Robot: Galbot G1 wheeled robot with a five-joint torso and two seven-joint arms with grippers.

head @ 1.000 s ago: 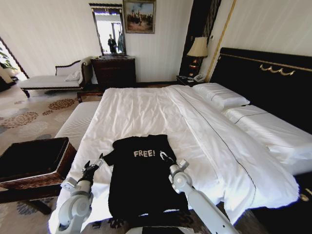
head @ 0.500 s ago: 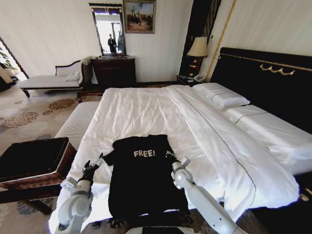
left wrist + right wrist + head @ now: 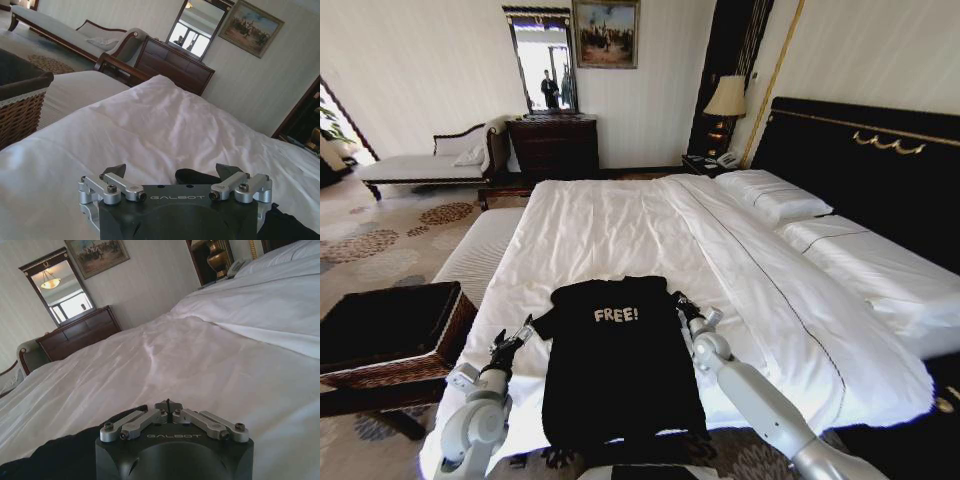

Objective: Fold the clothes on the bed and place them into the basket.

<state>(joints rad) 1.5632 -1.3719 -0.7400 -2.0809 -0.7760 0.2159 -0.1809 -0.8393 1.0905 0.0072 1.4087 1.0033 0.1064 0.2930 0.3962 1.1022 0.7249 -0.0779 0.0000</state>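
My left claw (image 3: 513,340) hangs wide beside the T-shirt's (image 3: 615,370) left sleeve; my right claw (image 3: 682,305), pinched shut on the right sleeve, pulls it outward. The shirt lies flat on the bed (image 3: 620,230). I'd grab both shoulders evenly. Its hem is cut off; the basket (image 3: 390,335) waits left.

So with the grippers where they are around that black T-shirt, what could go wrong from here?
1. The right gripper is shut beside the T-shirt's sleeve edge, with no cloth visibly between its fingers, so a lift might come up empty.
2. The left gripper is open by the other sleeve; closing there could pinch the white duvet too.
3. The shirt's hem hangs over the bed's near side edge, so a one-sided pull may drag it off.
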